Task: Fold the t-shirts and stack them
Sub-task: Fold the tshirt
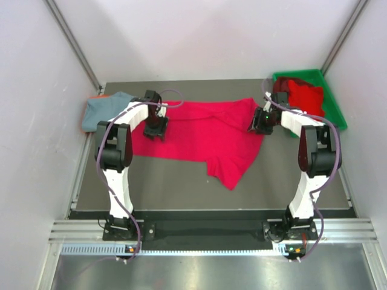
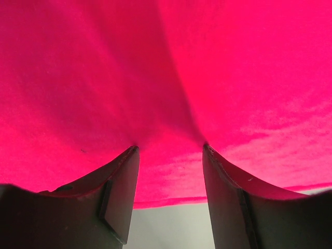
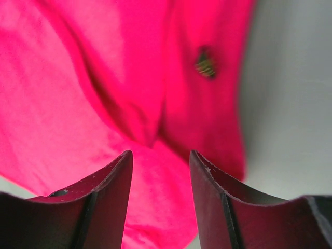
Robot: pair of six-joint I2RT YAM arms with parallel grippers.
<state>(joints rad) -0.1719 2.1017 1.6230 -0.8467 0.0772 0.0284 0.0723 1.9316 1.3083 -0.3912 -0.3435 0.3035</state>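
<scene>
A bright red t-shirt (image 1: pixel 205 136) lies spread and rumpled across the middle of the dark table. My left gripper (image 1: pixel 155 130) is open at its left part. In the left wrist view both fingertips (image 2: pixel 132 151) touch the red cloth (image 2: pixel 233 78) near its edge, and the cloth lies smooth between them. My right gripper (image 1: pixel 259 124) is open over the shirt's right part. In the right wrist view it (image 3: pixel 160 153) stands over folded red cloth (image 3: pixel 62 104) that bears a small dark mark (image 3: pixel 205 63). A grey-blue t-shirt (image 1: pixel 106 109) lies at the far left.
A green plastic bin (image 1: pixel 335 103) at the back right holds more red cloth (image 1: pixel 302 93), one piece darker. White walls enclose the table on three sides. Bare table shows in front of the shirt (image 1: pixel 181 187).
</scene>
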